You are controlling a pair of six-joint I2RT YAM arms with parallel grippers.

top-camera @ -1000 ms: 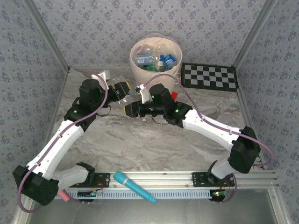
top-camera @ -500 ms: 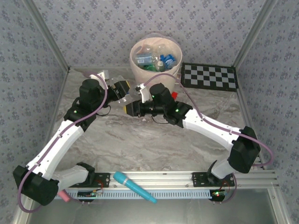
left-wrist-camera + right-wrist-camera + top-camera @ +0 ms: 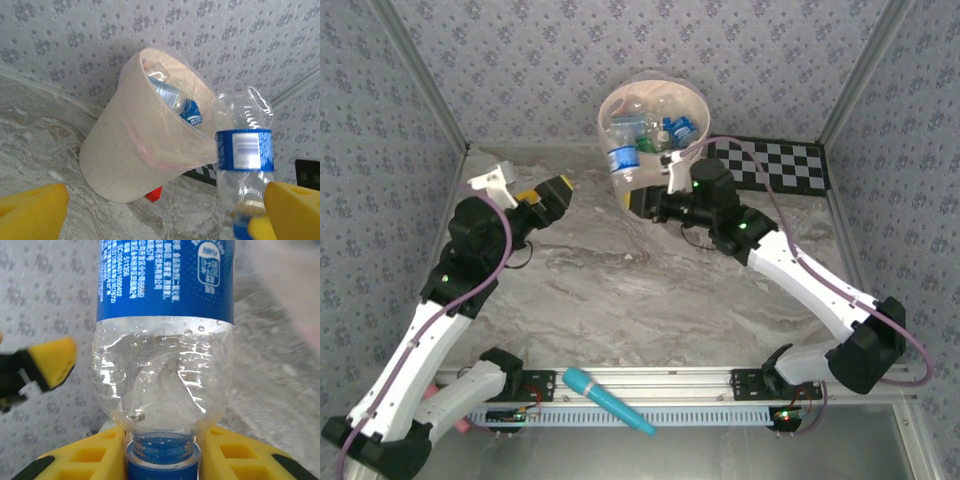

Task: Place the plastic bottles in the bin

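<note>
Gripping clear bottle [image 3: 162, 365] by its neck with right pincer [image 3: 162, 457] beside bin [image 3: 115, 160] at table's [image 3: 620, 300] far edge; showing left pincer [image 3: 552, 190] wide apart, empty.

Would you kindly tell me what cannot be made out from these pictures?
- Top external: the bottles inside the bin overlap and are too small to count.
- Right wrist: the held bottle is cut off by the top edge, and the right end effector by the bottom edge.
- Left wrist: the red block is mostly hidden behind the bin.
</note>
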